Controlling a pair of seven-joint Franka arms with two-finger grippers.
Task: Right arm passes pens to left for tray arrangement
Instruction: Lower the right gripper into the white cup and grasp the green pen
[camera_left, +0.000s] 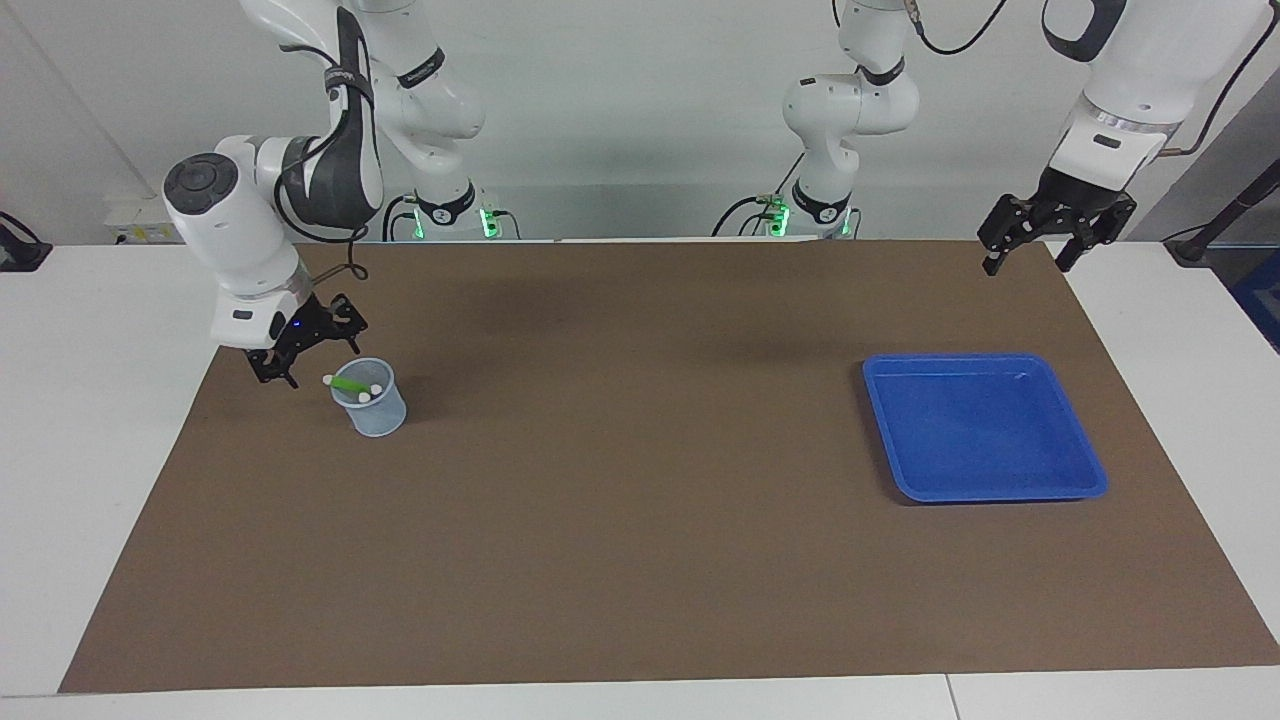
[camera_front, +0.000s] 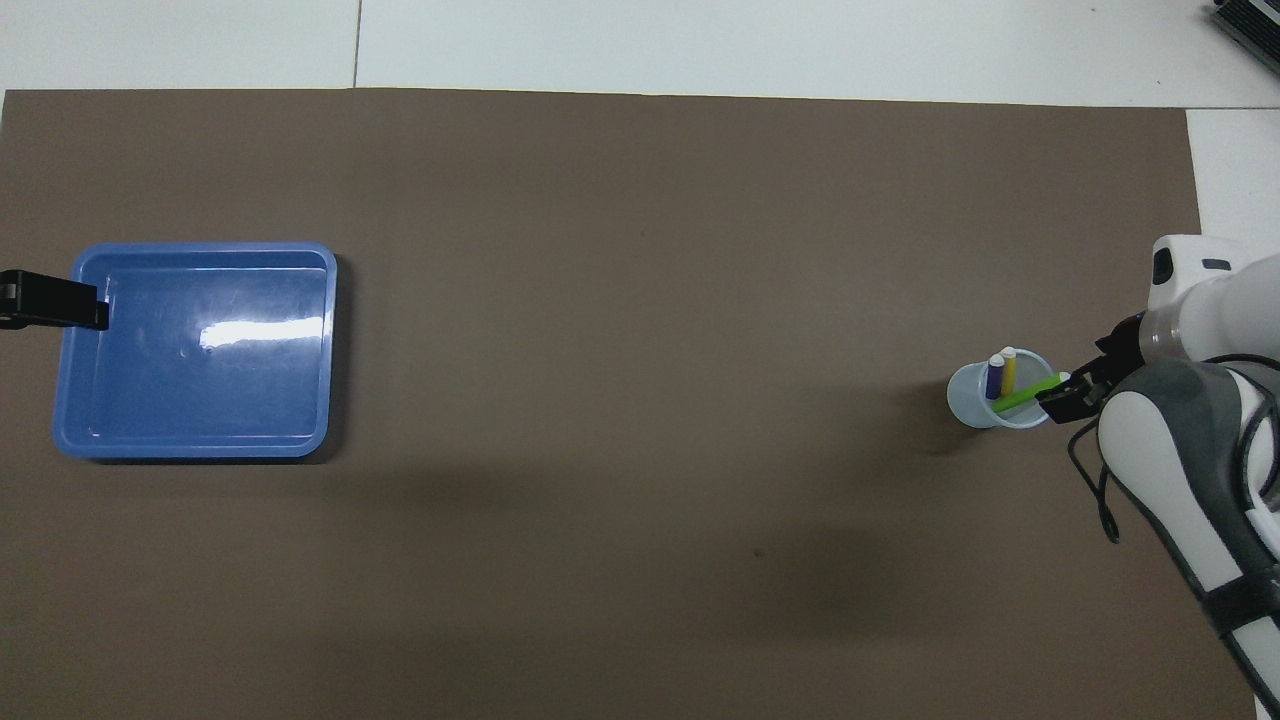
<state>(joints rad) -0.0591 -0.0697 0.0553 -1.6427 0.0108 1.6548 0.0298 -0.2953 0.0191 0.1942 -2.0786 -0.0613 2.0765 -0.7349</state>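
Note:
Three pens stand in a small translucent cup (camera_left: 378, 415) toward the right arm's end of the table. The green pen (camera_left: 350, 384) leans across the cup's rim with its pale tip sticking out. In the overhead view the green pen (camera_front: 1018, 399) slants beside the upright purple pen (camera_front: 994, 381) and yellow pen (camera_front: 1009, 370). My right gripper (camera_left: 310, 362) is low beside the cup, open, its fingers on either side of the green pen's protruding tip. The blue tray (camera_left: 985, 425) lies bare toward the left arm's end. My left gripper (camera_left: 1028, 258) hangs open over the mat near the tray, holding nothing.
A brown mat (camera_left: 640, 520) covers most of the white table (camera_left: 90, 420). The cup (camera_front: 968, 402) and the tray (camera_front: 200, 400) are the only things on the mat, with a wide stretch of mat between them.

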